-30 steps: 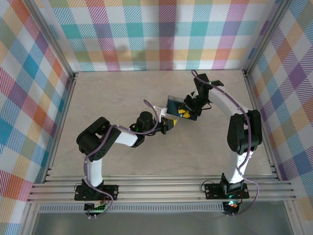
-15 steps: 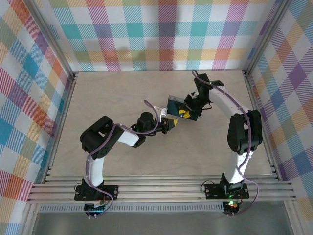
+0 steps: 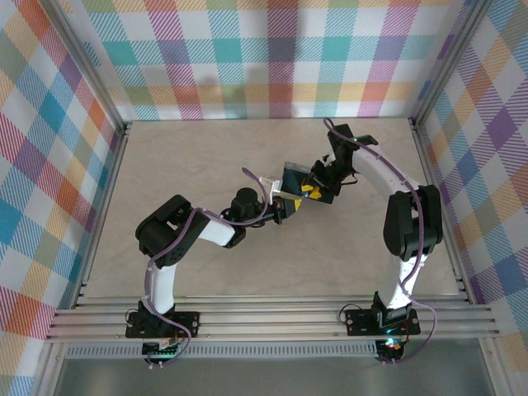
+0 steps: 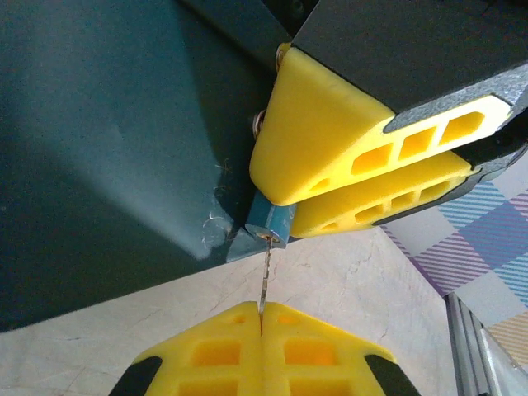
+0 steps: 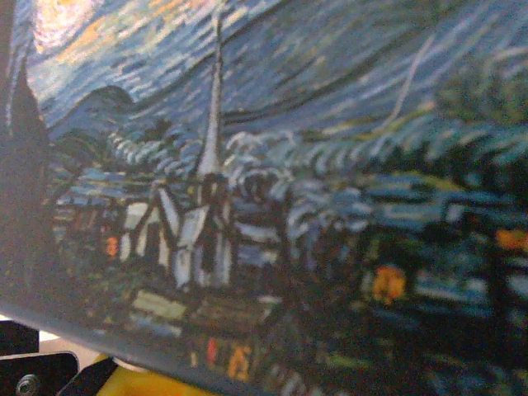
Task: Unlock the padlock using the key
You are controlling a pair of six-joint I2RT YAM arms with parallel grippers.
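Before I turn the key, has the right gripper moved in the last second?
No. The right gripper holds the same spot above the middle of the table.

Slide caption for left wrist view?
Left hand pinches the key, tip at the padlock held by the right hand.

A starry-night painted tin (image 5: 247,165) sits mid-way across the pale table (image 3: 181,157), between plaid walls (image 3: 247,49).
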